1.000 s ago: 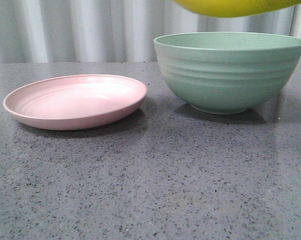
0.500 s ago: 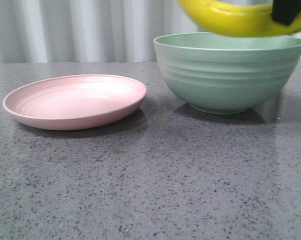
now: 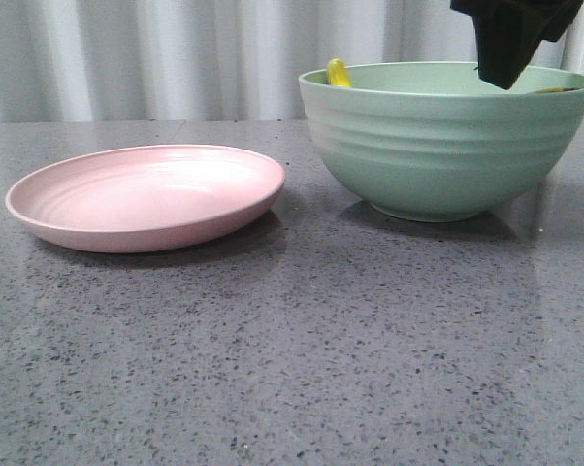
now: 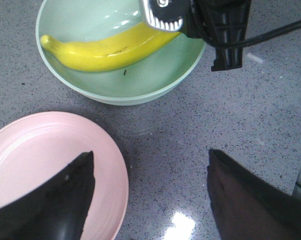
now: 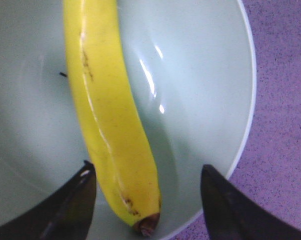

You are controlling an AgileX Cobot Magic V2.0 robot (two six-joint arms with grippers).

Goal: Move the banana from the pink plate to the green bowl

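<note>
The yellow banana (image 5: 108,125) lies inside the mint-green bowl (image 3: 438,146); in the front view only its tip (image 3: 339,73) pokes above the rim. It also shows in the left wrist view (image 4: 108,47), resting across the bowl (image 4: 155,90). My right gripper (image 5: 148,192) is open above the bowl, its jaws apart on either side of the banana's dark end, not touching it. In the front view it (image 3: 510,39) hangs over the bowl's right side. The pink plate (image 3: 146,194) is empty. My left gripper (image 4: 150,192) is open, high above the plate's edge (image 4: 105,150).
A grey speckled table (image 3: 302,349) carries the plate on the left and the bowl on the right. A pale curtain (image 3: 156,58) runs along the back. The right arm's cable (image 4: 275,35) crosses the left wrist view.
The banana, held above the bowl earlier, has dropped into it. My right gripper has let go, opened, and come down over the bowl's right side.
</note>
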